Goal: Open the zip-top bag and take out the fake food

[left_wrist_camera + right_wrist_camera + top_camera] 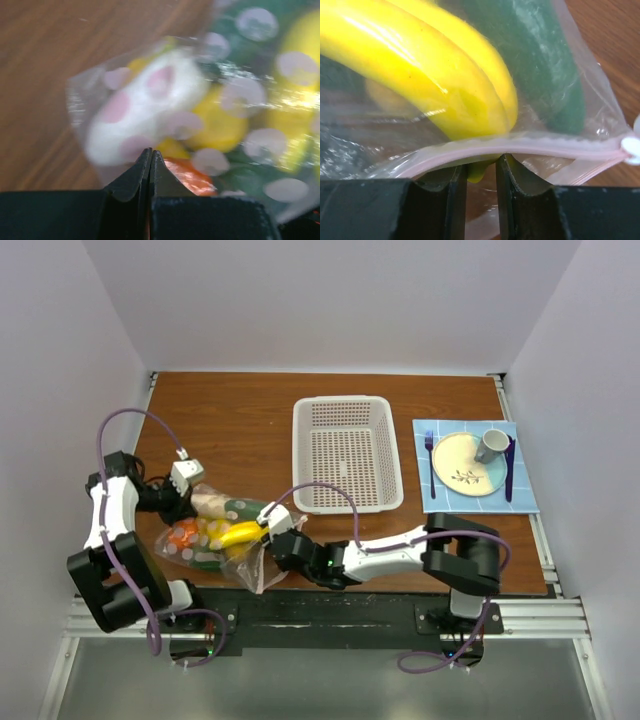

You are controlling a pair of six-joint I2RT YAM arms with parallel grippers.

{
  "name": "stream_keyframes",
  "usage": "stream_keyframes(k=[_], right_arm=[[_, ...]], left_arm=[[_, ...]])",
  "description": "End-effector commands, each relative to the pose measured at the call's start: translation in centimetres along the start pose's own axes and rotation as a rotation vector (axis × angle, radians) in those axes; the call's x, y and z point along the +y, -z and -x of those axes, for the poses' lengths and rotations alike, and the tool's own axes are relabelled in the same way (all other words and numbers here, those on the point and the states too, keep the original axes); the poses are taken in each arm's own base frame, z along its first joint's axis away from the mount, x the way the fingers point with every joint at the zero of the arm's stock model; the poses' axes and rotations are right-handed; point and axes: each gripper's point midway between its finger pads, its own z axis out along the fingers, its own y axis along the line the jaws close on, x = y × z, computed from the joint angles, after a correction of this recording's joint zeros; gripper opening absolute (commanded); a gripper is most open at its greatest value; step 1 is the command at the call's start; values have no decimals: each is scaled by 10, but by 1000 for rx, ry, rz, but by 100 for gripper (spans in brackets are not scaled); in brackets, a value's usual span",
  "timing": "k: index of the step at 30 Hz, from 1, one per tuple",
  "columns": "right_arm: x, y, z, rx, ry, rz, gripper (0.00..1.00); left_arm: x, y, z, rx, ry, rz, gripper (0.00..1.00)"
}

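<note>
The zip-top bag (250, 562), fake food (228, 534) inside, is parked near the tabletop's front-left corner. The left gripper (150, 153) is squeezed closed at its edge, film maybe pinched (blurry). The right gripper (481, 167) is set narrowly apart under the pink zip strip (545, 146).

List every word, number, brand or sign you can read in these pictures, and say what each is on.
None can be read.
The bag has only pale pink dots, no lettering.
The plate bears a leaf sprig, not text.
The basket and mug show no legible markings.
</note>
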Motion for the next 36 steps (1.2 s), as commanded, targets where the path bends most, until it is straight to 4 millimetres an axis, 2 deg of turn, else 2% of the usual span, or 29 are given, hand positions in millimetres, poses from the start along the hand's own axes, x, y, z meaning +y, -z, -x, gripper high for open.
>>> stream_keyframes(k=[1, 4, 8, 10, 12, 13, 14, 15, 16, 17, 18, 19, 21, 25, 27, 30, 31, 33, 34, 36], right_arm=[[-2, 30, 26, -56, -19, -18, 6], [-13, 39, 25, -46, -23, -64, 6], [-21, 56, 36, -36, -29, -88, 8], [-23, 59, 32, -9, -21, -92, 9], [-23, 57, 28, -3, -23, -89, 11], [-22, 54, 25, 7, -22, -89, 11], [-21, 51, 20, 20, -23, -92, 11], [-21, 44, 6, 58, -6, -105, 11], [-19, 41, 4, 68, -8, -105, 11], [-16, 38, -2, 85, -13, -99, 11], [-16, 33, -12, 106, -7, -104, 10], [-16, 32, -16, 115, -5, -105, 10], [-17, 28, -27, 133, -6, -112, 10], [-15, 26, -30, 131, -14, -110, 11], [-12, 26, -26, 123, -20, -101, 12], [-4, 25, -18, 112, -30, -75, 18], [-2, 25, -15, 110, -27, -66, 19], [0, 26, -11, 108, -32, -61, 24], [0, 27, -9, 105, -37, -61, 27], [-1, 29, -10, 113, -38, -63, 31]], left_arm=[[52, 25, 32, -66, -27, 151, 0], [63, 35, 39, -76, -28, 183, 0], [71, 39, 32, -55, -35, 234, 0], [67, 36, 24, -42, -18, 223, 0], [54, 29, 20, -50, -13, 166, 0], [37, 23, 13, -39, 32, 93, 5], [27, 20, 10, -37, 53, 47, 20], [20, 18, 6, -24, 50, 6, 27], [7, 13, -3, -1, 104, -66, 32], [3, 10, -8, 14, 127, -93, 53], [0, 8, -15, 31, 142, -120, 65], [-7, 3, -20, 39, 176, -169, 69], [-13, -1, -18, 10, 177, -210, 72], [-11, -7, -8, -68, 136, -196, 73], [-8, -10, -3, -87, 131, -189, 69], [-18, -14, 1, -92, 141, -242, 49], [-19, -14, 2, -93, 136, -250, 35], [-20, -16, 0, -91, 120, -247, 18], [-17, -16, 0, -87, 108, -233, 3], [-11, -14, -3, -68, 89, -189, 0]])
